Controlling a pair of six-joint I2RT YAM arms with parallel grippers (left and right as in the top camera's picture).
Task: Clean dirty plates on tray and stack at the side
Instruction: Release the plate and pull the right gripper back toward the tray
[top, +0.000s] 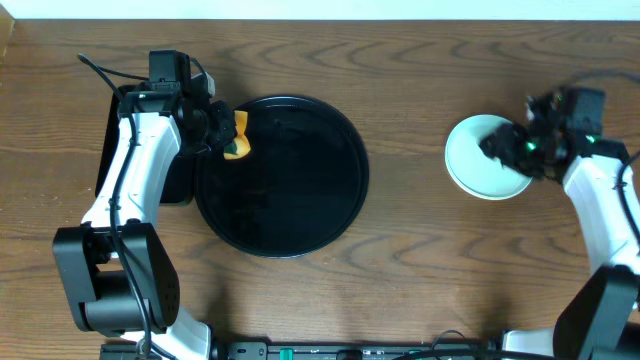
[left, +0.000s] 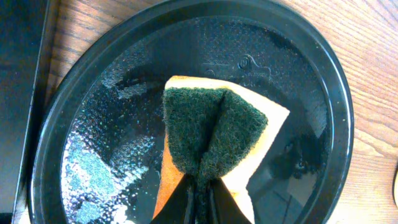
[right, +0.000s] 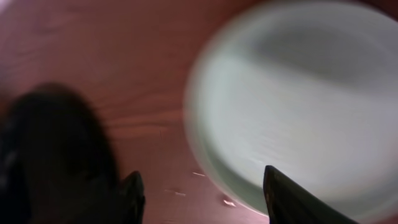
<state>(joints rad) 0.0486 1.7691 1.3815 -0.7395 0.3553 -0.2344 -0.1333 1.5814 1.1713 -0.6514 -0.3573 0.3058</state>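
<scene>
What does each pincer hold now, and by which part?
Left pincer pinches the sponge at its near edge. Right pincer is open, holding nothing.

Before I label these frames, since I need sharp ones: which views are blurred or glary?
Right wrist view: heavily blurred, the pale plate smeared. Left wrist view: sharp, with glare patches on the glossy tray left of the sponge. Overhead view: mostly crisp, evenly lit.
</scene>
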